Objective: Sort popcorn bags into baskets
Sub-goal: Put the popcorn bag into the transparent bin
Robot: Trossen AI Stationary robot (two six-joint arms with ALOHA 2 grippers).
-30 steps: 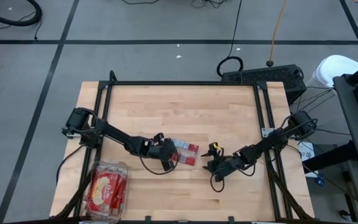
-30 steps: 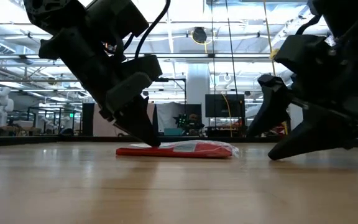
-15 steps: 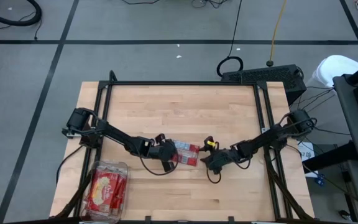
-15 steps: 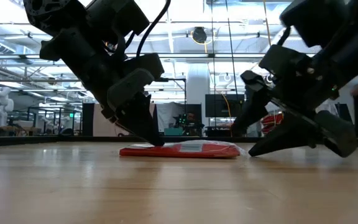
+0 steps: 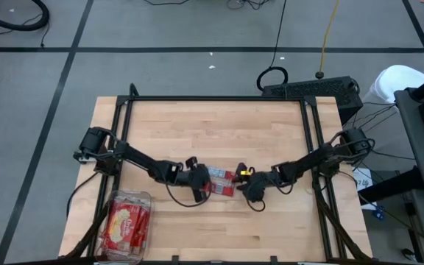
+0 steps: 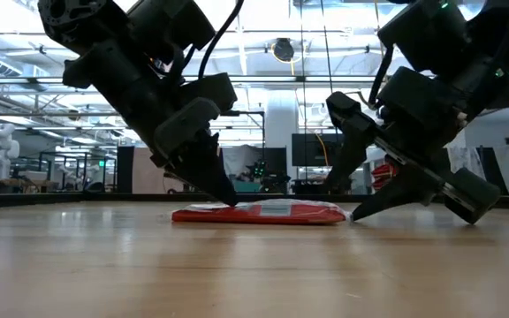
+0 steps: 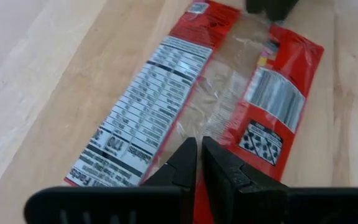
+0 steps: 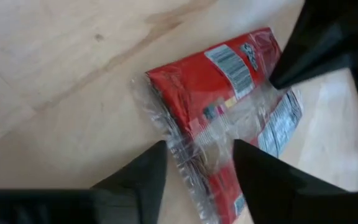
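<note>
Popcorn bag (image 5: 220, 180) flat between closed left tool (image 5: 200, 187) and spread right tool (image 5: 243, 184).

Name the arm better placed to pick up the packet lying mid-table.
Right. The right tool is open at the popcorn bag's end, its fingers straddling the edge in its wrist view. The left tool is shut, tips pressing down on the bag, so it would have to reopen first.
</note>
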